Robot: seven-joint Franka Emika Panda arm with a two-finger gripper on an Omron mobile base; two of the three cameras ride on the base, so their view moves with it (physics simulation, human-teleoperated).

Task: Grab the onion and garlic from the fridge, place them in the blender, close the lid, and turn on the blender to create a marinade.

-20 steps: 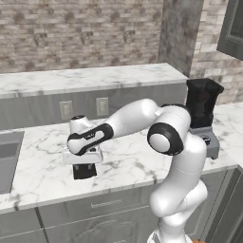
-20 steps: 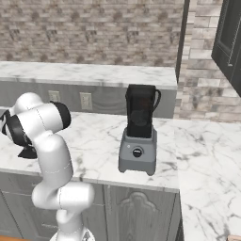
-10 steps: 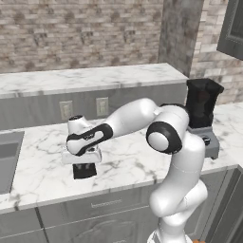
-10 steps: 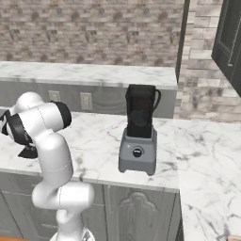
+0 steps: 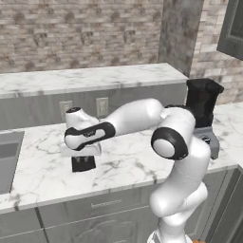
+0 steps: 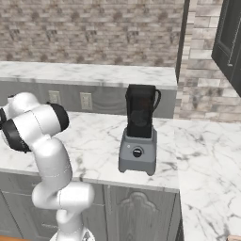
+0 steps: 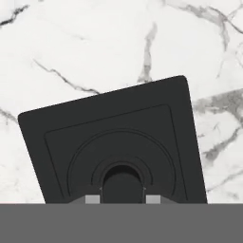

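The lid (image 5: 83,164), a flat black square plate, is held just above the white marble counter (image 5: 128,163) left of the arm. My gripper (image 5: 81,153) reaches down onto it from above. In the hand view the lid (image 7: 114,123) lies tilted, and my gripper (image 7: 122,199) is shut on the round knob at its middle. The blender (image 5: 203,118) stands at the right on its grey base, its black jar (image 6: 140,110) upright with the top uncovered. The onion, the garlic and the fridge are out of view.
A sink (image 5: 7,159) is set into the counter at the far left. Wall outlets (image 6: 85,100) sit on the grey backsplash under a raised marble ledge (image 5: 95,76). Dark cabinets (image 6: 228,42) hang at the upper right.
The jaws have closed in on the lid's knob. The hand has risen slightly with the lid; the blender has not moved.
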